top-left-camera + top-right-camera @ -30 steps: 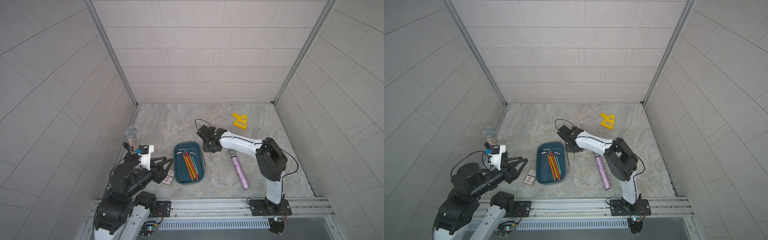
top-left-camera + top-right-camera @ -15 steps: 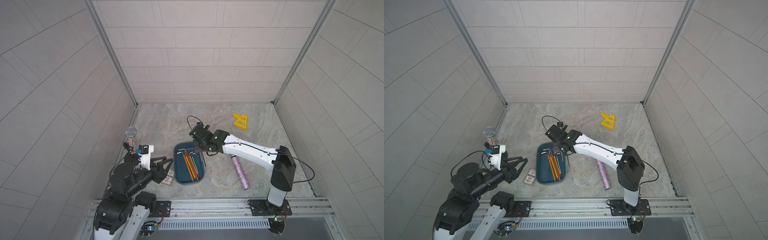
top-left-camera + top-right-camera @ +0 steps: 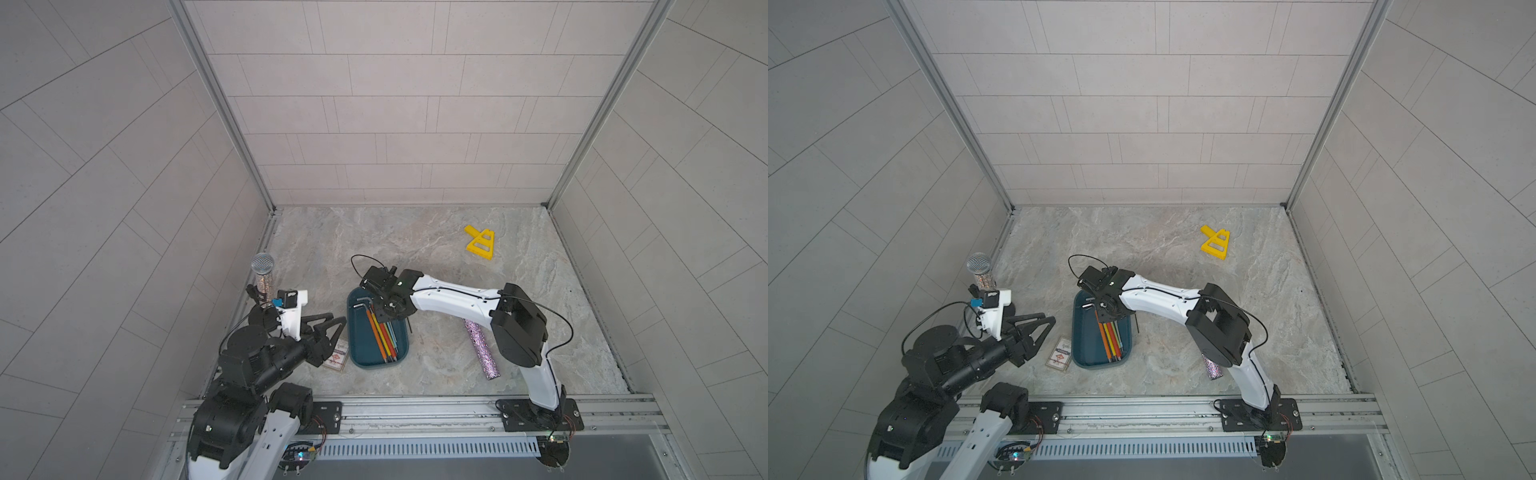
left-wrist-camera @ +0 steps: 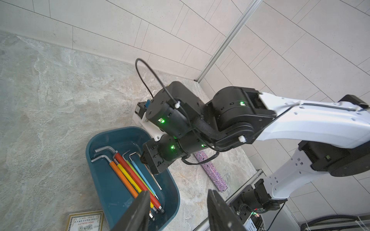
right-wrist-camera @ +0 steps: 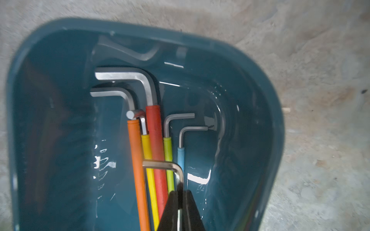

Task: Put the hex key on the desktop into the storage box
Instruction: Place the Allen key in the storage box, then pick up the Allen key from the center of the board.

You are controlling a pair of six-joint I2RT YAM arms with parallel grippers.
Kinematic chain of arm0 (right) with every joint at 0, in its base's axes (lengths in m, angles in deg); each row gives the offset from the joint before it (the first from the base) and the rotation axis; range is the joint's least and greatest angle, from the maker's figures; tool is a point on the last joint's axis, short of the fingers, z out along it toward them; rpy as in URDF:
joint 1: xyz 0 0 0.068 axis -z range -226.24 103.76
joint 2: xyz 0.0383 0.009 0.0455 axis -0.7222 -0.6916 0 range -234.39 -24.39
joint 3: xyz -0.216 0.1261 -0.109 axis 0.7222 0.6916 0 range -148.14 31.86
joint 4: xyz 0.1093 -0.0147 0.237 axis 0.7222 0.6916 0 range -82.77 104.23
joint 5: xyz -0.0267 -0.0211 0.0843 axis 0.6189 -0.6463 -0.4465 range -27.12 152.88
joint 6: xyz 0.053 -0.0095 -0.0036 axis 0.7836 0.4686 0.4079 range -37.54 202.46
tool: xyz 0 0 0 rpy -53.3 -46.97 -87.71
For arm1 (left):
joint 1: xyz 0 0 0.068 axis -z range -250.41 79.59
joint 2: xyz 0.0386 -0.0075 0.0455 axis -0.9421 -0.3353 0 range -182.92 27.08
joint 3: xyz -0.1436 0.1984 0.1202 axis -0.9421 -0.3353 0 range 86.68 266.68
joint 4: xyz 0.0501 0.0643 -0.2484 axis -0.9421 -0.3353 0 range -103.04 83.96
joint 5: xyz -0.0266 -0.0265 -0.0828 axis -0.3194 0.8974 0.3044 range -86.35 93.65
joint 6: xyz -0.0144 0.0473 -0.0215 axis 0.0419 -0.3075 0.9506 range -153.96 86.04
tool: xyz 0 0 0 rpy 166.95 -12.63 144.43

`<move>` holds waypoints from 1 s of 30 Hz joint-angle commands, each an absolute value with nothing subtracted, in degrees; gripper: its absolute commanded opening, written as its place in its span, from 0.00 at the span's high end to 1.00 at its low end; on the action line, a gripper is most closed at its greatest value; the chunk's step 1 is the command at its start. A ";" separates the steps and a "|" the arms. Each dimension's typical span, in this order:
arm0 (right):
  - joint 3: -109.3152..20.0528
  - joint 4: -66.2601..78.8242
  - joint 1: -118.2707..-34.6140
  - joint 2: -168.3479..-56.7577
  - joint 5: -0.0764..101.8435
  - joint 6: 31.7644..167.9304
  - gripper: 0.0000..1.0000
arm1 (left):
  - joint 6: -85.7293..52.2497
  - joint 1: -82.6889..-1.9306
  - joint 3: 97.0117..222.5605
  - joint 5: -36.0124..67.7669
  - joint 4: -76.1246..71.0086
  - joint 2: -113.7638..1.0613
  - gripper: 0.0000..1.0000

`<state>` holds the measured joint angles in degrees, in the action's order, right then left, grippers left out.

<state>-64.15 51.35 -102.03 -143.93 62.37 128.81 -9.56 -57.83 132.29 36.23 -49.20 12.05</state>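
Right gripper (image 5: pixel 180 202): pinching hard on a bare silver hex key (image 5: pixel 160 164), fingers squeezed together on the shaft just past the bend.
Held key: its short arm is jutting out sideways, riding above the coloured handles; whether it is touching them, I cannot tell.
Storage box (image 3: pixel 360 347): sitting on the marble desktop (image 3: pixel 415 241) just left of centre in both top views, with the right gripper hanging over its far end.
Inside the box: sleeved keys (image 5: pixel 154 130) in orange, yellow, red, green and blue are lying side by side, bends toward the far end.
Left gripper (image 3: pixel 330 328): jaws standing apart, gripping nothing, hanging just left of the box above a small printed card (image 3: pixel 337 356).
Further out: a glittery purple tube (image 3: pixel 480 349) is lying right of the box, a yellow triangular piece (image 3: pixel 481 242) is resting at the desktop's upper right, and a microphone (image 3: pixel 262 270) is standing by the left wall.
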 commanded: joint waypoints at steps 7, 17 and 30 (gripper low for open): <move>-65.87 54.15 -100.06 -147.00 62.08 130.96 1.00 | -10.27 -58.28 131.81 36.85 -47.96 12.58 0.47; -66.62 54.52 -99.51 -148.10 61.82 130.81 0.82 | -10.31 -58.30 131.85 36.78 -47.94 12.66 0.47; -64.65 53.73 -99.50 -136.99 68.42 128.77 0.72 | -10.24 -58.37 131.81 36.82 -47.96 12.58 0.47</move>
